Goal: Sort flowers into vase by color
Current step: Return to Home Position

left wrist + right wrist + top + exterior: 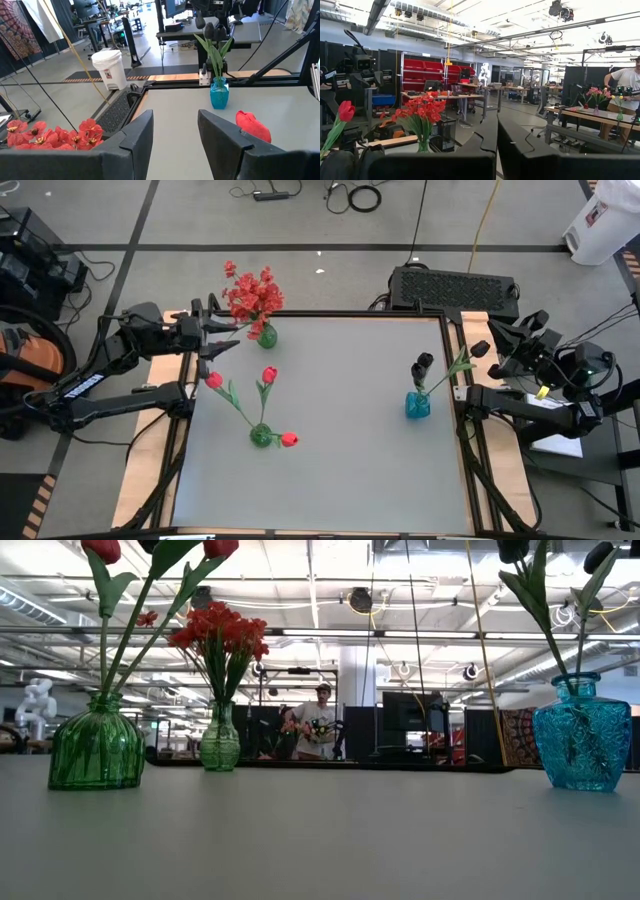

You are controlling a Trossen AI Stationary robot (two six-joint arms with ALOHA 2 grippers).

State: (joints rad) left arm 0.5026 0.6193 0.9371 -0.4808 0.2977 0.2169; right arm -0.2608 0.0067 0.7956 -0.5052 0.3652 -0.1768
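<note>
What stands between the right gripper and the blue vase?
Only a black tulip from the vase. From above, its stem and bloom lie between the right gripper and the blue vase, whose own leaf leans toward it. The left gripper waits at the left edge.

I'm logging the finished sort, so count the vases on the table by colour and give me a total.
Green vases: 2 (spray vase, tulip vase)
Blue vase: 1
Total: 3 vases
</note>
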